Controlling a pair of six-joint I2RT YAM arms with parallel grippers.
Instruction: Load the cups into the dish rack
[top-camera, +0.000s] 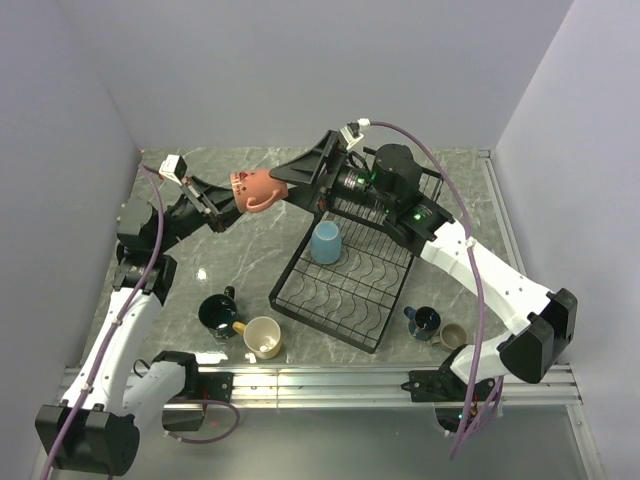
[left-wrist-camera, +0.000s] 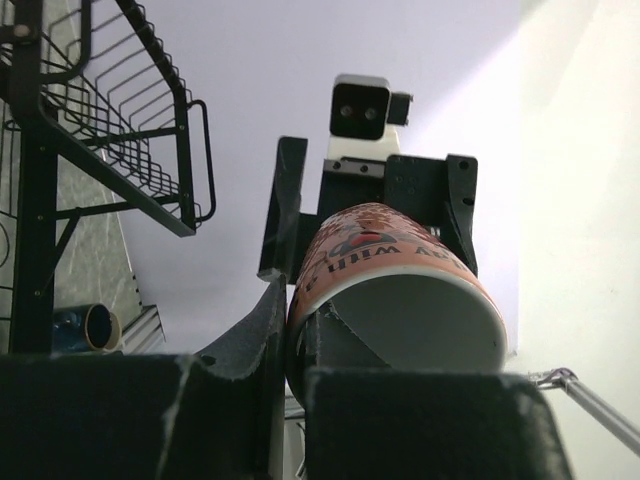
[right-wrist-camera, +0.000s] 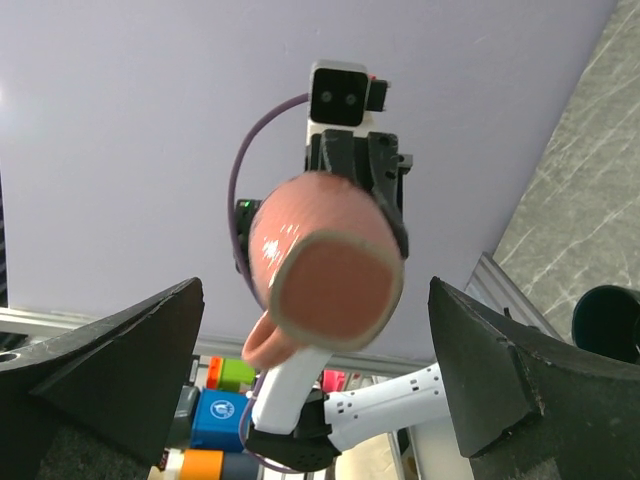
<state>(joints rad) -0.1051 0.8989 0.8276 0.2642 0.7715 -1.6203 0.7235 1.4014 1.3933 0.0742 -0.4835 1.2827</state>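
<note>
Pink mug (top-camera: 255, 188) hung in the air over the surface (top-camera: 250, 250), left of the rack (top-camera: 345, 300), its rim clenched in the left pincer (top-camera: 236, 196). The right pincer (top-camera: 290, 178) gaped wide at its base, grasping nothing. A handover seemed in hand; the right jaws would need to close before the left let go. A blue mug (top-camera: 326, 243) sat in the rack. Green mug (top-camera: 217, 314) and cream mug (top-camera: 263, 337) waited near left, navy mug (top-camera: 424, 321) and beige mug (top-camera: 453, 336) near right. Nothing seemed to block the rack.

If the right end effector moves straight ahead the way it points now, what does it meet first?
Probably the salmon pink mug, base towards the right end effector, held by the left end effector; depth is unclear.
</note>
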